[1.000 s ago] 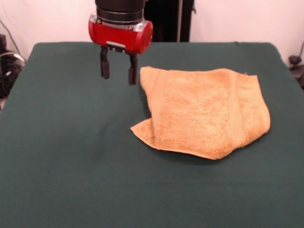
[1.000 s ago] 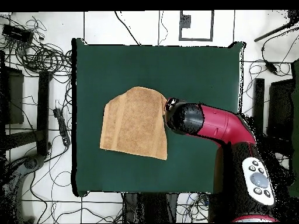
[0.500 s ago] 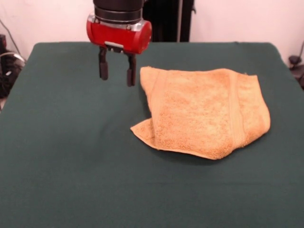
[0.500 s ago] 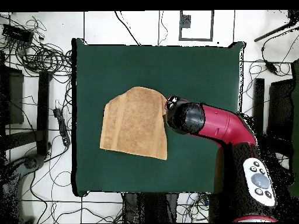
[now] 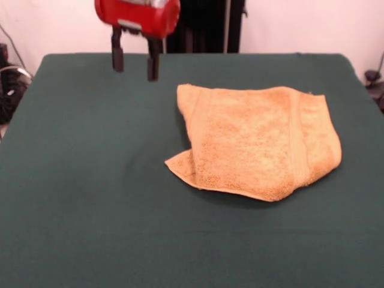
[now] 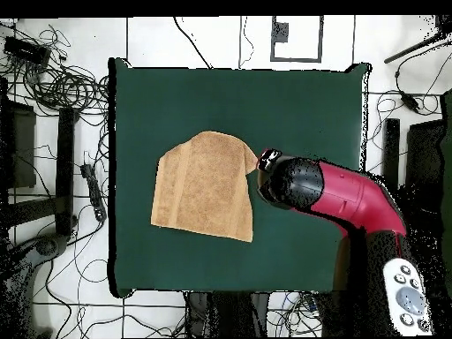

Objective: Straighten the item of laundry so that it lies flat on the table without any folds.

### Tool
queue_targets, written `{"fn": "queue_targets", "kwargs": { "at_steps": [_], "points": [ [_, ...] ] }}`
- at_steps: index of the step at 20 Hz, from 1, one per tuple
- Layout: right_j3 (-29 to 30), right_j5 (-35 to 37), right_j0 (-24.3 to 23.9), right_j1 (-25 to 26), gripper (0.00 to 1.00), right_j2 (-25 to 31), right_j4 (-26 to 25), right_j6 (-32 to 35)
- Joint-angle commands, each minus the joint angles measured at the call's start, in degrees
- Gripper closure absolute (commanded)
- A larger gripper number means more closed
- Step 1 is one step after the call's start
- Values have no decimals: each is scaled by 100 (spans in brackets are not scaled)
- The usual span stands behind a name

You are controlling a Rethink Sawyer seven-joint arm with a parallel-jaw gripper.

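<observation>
Clearly, the nubby, creased terry towel (image 5: pixel 258 141) lies apart from the empty, open hand (image 5: pixel 135 60).

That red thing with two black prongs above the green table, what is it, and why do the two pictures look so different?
It is the end of a robot arm. The two black prongs are the fingers of its gripper, a clamp for picking things up. Here it is open, holds nothing, and hangs in the air beside the towel, not touching it.

One picture is taken from across the table, facing the robot, so the arm comes in from the top. The other looks straight down from above, with the robot's base at the bottom, so the arm comes in from the lower right.

On the green cloth lies one golden-orange towel, with parts folded over rather than spread flat.
</observation>
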Motion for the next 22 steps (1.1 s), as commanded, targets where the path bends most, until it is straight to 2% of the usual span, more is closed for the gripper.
{"fn": "queue_targets", "kwargs": {
  "at_steps": [1,5,9,12,16,22],
  "points": [
    [732,1406,-4,-491,0,415,503,308],
    [340,1844,24,-401,0,428,412,186],
    [169,1840,-45,-292,0,545,352,16],
    [-36,1158,-119,-10,0,641,336,84],
    [-309,1145,-179,428,0,757,488,194],
    [-291,702,-140,684,0,708,518,460]
  ]
}}
